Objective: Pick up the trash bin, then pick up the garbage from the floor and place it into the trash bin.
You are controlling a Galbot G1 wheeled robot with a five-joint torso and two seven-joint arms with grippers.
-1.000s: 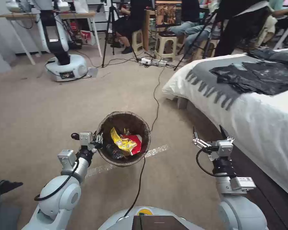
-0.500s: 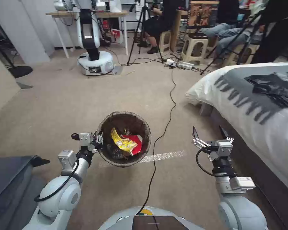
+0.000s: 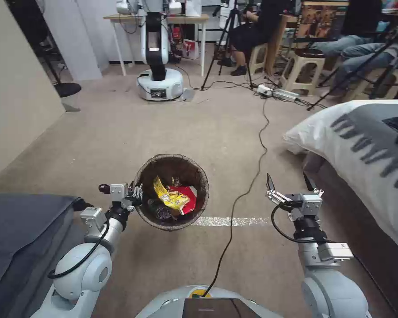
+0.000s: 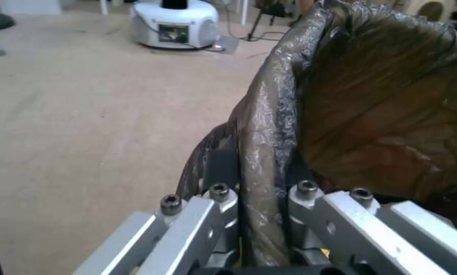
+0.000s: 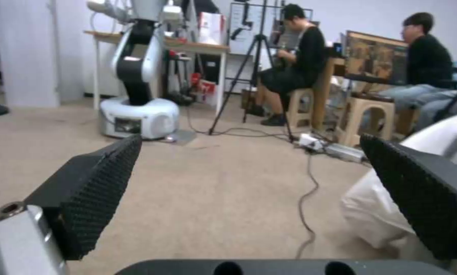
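Observation:
The trash bin [image 3: 161, 167], lined with a dark bag, hangs above the beige carpeted floor [image 3: 119, 141] in front of me. My left gripper [image 3: 136, 194] is shut on its near-left rim. In the left wrist view the left gripper [image 4: 263, 190] has its fingers [image 4: 219, 193] clamped on either side of the folded bag rim [image 4: 269, 114]. Inside the bin lies garbage: a yellow wrapper [image 3: 169, 196], a red packet [image 3: 188, 195] and dark crumpled pieces. My right gripper [image 3: 287, 179] is held out to the bin's right, open and empty, and its black pads [image 5: 96, 183] stand wide apart.
A black cable [image 3: 252, 176] runs across the carpet, crossing a white tape line [image 3: 234, 221]. A bed [image 3: 362, 141] stands at the right and a dark grey upholstered piece [image 3: 22, 229] at the near left. Another robot's base [image 3: 159, 86], tripods and stools stand far ahead.
The whole picture has slid rightward, so the camera has turned left. The bin, its contents and both arms keep the same places in the head view.

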